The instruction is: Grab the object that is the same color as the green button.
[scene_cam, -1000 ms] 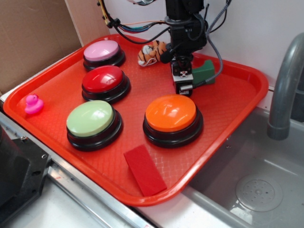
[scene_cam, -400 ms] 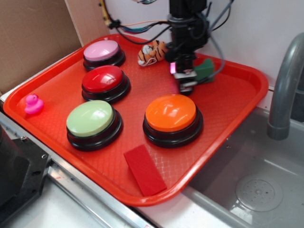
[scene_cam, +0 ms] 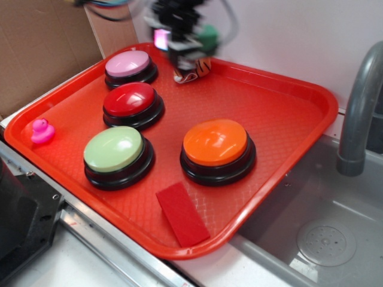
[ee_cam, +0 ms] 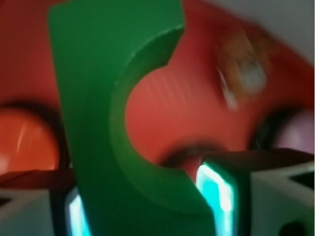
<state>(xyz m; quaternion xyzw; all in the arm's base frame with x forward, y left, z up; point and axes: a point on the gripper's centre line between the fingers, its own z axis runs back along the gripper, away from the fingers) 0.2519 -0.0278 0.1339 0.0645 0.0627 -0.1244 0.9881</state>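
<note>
Above the tray's (scene_cam: 311, 95) far edge, the gripper (scene_cam: 182, 42) clenches the green notched block (ee_cam: 98, 98), which could slip from a shallow grasp.

Blurred end effector (scene_cam: 179, 43) holds the green block (scene_cam: 207, 37) aloft — above the tray (scene_cam: 287, 113).

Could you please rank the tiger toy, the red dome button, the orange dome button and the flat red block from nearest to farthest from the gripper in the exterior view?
From the gripper:
1. Striped tiger toy, just below.
2. Red dome button, left-centre.
3. Orange dome button, centre.
4. Flat red rectangular block, at the tray's front edge.
</note>
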